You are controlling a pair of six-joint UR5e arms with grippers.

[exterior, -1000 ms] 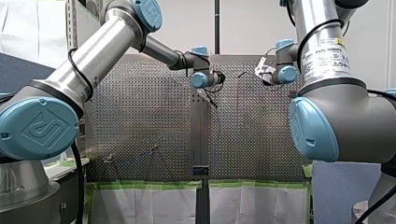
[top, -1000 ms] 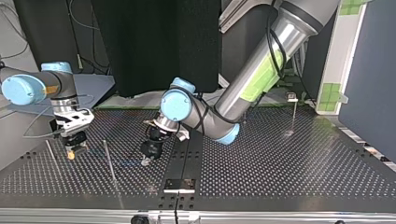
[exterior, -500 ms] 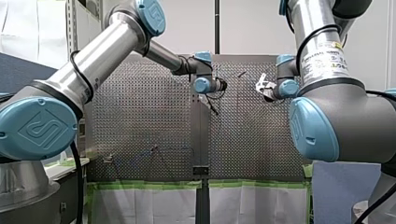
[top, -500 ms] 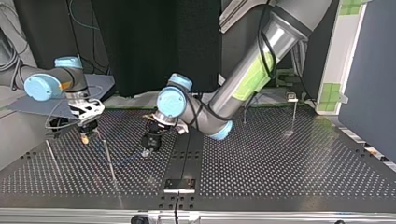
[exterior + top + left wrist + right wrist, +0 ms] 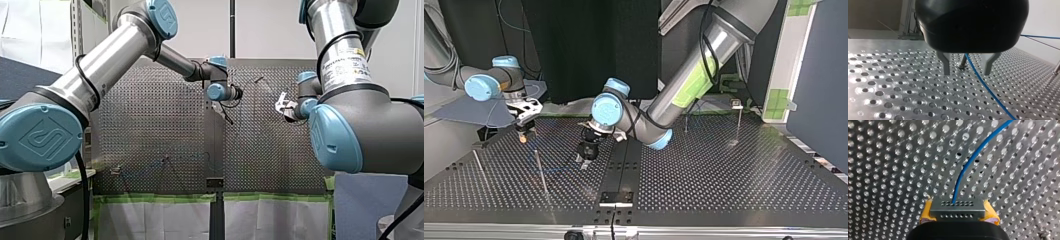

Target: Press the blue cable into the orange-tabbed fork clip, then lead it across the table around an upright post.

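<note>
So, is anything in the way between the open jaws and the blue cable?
Nothing visible. In the left wrist view the blue cable runs between my left arm's open jaws, an upright post just beyond.

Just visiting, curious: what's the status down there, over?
Left tool open, straddling blue cable. Right tool shut on blue cable. Upright post close ahead of left tool.

Perforated metal surface (image 5: 724, 175) with a black centre strip (image 5: 625, 165) running near to far; small metal plate (image 5: 616, 198) at the strip's near end. Black curtain (image 5: 594, 45) behind the far edge. White panel (image 5: 794, 55) with green tape squares (image 5: 780, 99), far right in the top view; dark blue partition (image 5: 821, 75) beside it. Green tape (image 5: 155, 198) above white sheets (image 5: 150, 220) in the front view
</note>
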